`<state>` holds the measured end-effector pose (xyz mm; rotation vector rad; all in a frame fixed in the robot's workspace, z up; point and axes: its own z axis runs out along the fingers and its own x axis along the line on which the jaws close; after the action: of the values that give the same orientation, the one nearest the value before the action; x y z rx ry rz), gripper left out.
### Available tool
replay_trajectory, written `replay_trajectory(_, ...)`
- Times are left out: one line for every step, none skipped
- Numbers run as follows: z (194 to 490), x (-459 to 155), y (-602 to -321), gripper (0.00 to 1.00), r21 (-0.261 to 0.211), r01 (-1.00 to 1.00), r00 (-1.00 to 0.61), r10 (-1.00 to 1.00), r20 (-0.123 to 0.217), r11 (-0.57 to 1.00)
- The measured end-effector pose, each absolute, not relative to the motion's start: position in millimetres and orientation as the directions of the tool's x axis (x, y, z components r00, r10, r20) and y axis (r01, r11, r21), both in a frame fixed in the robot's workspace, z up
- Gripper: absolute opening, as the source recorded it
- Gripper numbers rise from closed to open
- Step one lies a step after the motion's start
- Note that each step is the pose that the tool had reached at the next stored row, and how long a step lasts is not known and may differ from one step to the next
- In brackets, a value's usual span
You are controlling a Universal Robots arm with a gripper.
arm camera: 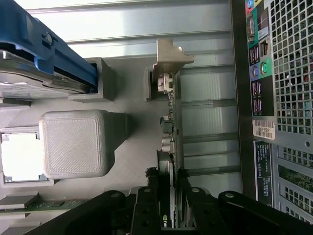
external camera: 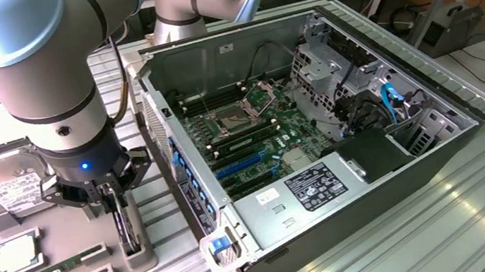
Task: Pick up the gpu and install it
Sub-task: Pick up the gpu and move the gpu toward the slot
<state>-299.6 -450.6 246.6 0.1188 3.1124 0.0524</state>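
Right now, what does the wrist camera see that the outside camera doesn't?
Wrist view's extras: ports on the back of the case, and a silver bracket on the end of the gpu.
Exterior view's extras: the motherboard inside the open case, and the big arm.
Both share: the gpu standing on edge, the jaws shut on its two sides, and the hard drive nearby.

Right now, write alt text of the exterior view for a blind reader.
The gripper hangs close over the gpu, which stands on edge in a grey holder. An open computer case lies at the exterior view's right, a hard drive at its left.
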Motion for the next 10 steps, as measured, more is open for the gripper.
replay_trajectory(246.6, -299.6, -450.6, 0.26, 0.035, 0.076, -0.997, 0.077, -0.025, 0.997)
replay_trajectory(246.6, -299.6, -450.6, 0.26, 0.035, 0.076, -0.997, 0.077, -0.025, 0.997)
replay_trajectory(246.6, -299.6, -450.6, 0.26, 0.035, 0.076, -0.997, 0.077, -0.025, 0.997)
replay_trajectory(246.6, -299.6, -450.6, 0.26, 0.035, 0.075, -0.997, 0.076, -0.025, 0.997)
replay_trajectory(246.6, -299.6, -450.5, 0.26, 0.035, 0.072, -0.997, 0.073, -0.025, 0.997)
replay_trajectory(246.6, -299.6, -450.5, 0.26, 0.035, 0.067, -0.997, 0.067, -0.025, 0.997)
replay_trajectory(246.6, -299.7, -450.5, 0.26, 0.035, 0.059, -0.998, 0.06, -0.025, 0.998)
replay_trajectory(246.6, -299.7, -450.5, 0.26, 0.035, 0.052, -0.998, 0.053, -0.025, 0.998)
replay_trajectory(246.6, -299.6, -450.6, 0.26, 0.035, 0.043, -0.999, 0.044, -0.025, 0.998)
replay_trajectory(246.6, -299.6, -450.6, 0.26, 0.035, 0.035, -0.999, 0.036, -0.025, 0.999)
